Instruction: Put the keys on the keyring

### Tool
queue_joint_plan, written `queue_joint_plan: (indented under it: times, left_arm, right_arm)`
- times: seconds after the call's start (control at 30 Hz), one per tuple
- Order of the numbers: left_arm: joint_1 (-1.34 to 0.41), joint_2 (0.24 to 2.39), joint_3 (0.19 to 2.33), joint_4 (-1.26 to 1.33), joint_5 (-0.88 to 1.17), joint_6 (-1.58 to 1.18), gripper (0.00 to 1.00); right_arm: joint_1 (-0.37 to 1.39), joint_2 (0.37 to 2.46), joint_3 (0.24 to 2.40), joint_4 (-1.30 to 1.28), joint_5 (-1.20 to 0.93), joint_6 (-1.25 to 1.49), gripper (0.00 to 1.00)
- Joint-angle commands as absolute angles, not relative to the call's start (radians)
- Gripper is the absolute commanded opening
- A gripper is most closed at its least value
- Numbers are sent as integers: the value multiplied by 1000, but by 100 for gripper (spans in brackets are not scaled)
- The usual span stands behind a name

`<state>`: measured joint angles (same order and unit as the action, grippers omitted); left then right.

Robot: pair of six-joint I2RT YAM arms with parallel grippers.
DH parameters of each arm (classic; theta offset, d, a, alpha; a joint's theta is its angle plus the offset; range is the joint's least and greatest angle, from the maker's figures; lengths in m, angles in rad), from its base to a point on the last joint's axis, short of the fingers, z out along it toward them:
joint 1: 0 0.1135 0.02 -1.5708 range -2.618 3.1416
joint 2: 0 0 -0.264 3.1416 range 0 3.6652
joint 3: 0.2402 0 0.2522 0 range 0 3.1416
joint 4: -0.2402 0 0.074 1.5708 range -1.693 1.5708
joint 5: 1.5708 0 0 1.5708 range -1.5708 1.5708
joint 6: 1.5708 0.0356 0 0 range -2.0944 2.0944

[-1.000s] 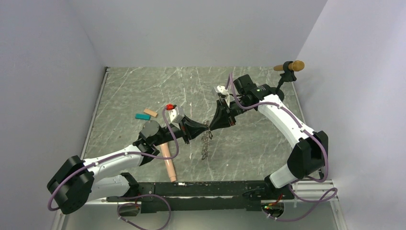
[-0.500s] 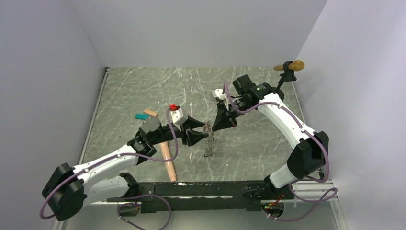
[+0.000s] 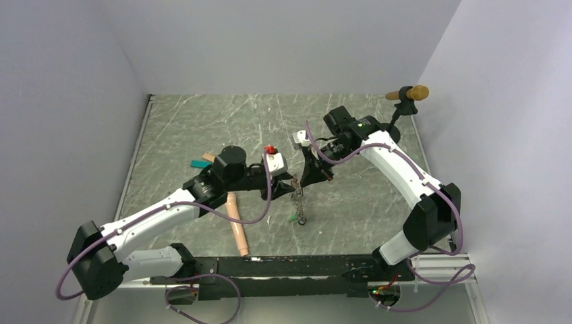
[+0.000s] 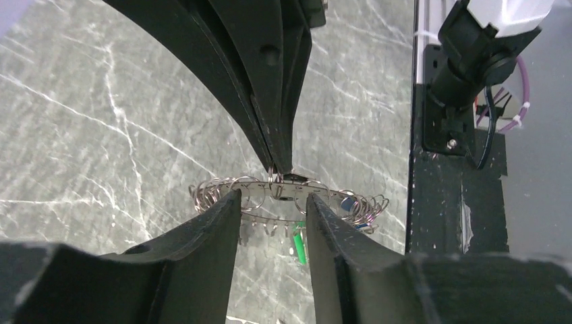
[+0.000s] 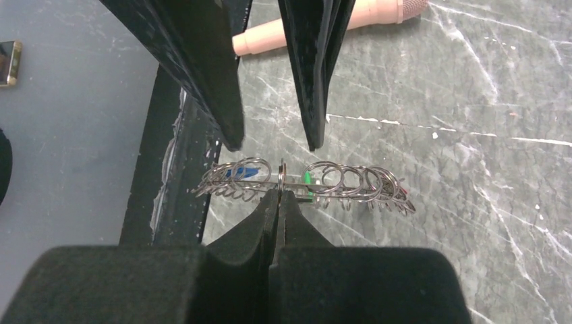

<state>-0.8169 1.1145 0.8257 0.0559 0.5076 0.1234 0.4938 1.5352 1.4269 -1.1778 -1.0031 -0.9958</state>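
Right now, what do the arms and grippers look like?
The left arm and right arm have white shells, black joints and looping purple cables. The left gripper and right gripper have black, tapered fingers. A green light marks the right arm, a red knob the left.

From high at 6 o'clock we look down over the whole table. Our wrist cameras sit close, the left facing 3 o'clock and the right 9 o'clock. All three views share the keyring.
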Motion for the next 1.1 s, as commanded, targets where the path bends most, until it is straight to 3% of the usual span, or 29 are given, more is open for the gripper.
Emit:
queue_joint_plan:
  times: [0.0, 0.6, 0.73, 0.83, 1.07]
  left_arm:
    - [-829, 1164, 887, 35, 532, 142, 42]
    - [-835, 1206, 878, 134, 521, 56, 27]
    - [-835, 1221, 886, 134, 532, 47, 18]
    - [-834, 1236, 895, 126, 547, 44, 0]
    - [-834, 1190, 827, 200, 484, 12, 0]
  right_arm:
    - [498, 1534, 1467, -1187, -1032, -1016, 0]
    - [496, 1533, 1464, -1193, -1048, -1025, 0]
    - [497, 1534, 1465, -1195, -1049, -1024, 0]
    - [497, 1533, 1464, -1194, -1050, -1024, 0]
    - [495, 1532, 1460, -1191, -1071, -1024, 0]
